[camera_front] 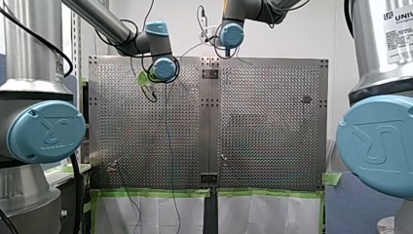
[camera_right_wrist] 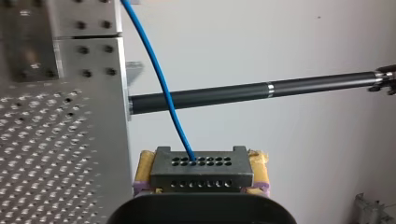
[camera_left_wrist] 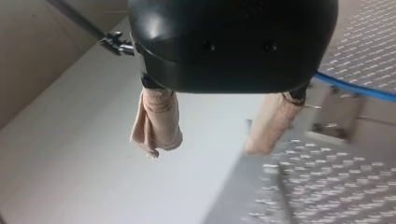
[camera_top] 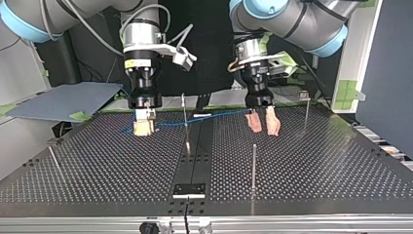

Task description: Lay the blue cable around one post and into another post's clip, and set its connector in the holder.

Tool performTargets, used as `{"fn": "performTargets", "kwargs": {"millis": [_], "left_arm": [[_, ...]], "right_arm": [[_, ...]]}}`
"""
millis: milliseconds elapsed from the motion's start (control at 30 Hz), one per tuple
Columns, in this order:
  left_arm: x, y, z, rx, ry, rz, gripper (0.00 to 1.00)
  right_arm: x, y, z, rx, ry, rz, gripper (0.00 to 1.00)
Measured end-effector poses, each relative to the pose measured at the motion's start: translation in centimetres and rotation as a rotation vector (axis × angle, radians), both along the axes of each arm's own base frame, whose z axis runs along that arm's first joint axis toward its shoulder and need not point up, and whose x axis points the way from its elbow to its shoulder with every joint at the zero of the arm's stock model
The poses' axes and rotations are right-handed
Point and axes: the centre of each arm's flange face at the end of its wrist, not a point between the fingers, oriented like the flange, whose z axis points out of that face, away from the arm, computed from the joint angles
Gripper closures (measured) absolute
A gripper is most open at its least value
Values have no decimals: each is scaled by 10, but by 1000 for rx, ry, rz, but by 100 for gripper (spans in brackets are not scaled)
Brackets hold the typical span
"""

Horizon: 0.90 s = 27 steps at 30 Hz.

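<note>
Between the right hand's [camera_top: 144, 127] yellow pads [camera_right_wrist: 144, 170] sits the black connector [camera_right_wrist: 201, 173], firmly clenched. Its thin blue cable [camera_right_wrist: 159, 74], probably light and limp, runs past a black post [camera_right_wrist: 252, 91], so it is best gripped near the connector. The left hand [camera_left_wrist: 208, 144] hangs released and empty.

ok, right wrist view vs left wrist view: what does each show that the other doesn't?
Only right wrist: my right gripper, its yellow pads shut on the dark grey perforated connector block, and a black rod-shaped post ahead of it. Only left wrist: my left gripper open, its beige padded fingers holding nothing. Both: the thin blue cable and the perforated metal table.
</note>
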Motion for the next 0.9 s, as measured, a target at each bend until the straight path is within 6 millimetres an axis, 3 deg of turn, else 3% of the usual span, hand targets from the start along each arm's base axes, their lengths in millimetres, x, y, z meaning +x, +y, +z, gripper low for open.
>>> {"fn": "performTargets", "kwargs": {"millis": [300, 500, 633, 900], "left_arm": [[6, 35, 83, -12, -97, 33, 0], [6, 60, 134, -3, -159, 41, 0], [16, 71, 140, 27, -146, 46, 0], [57, 91, 118, 135, -37, 63, 0]], "right_arm": [[23, -10, -5, 36, 73, 12, 100], [31, -13, 8, 46, 90, 38, 100], [33, -12, 20, 48, 96, 52, 100], [46, -19, 20, 85, 133, 65, 100]]}}
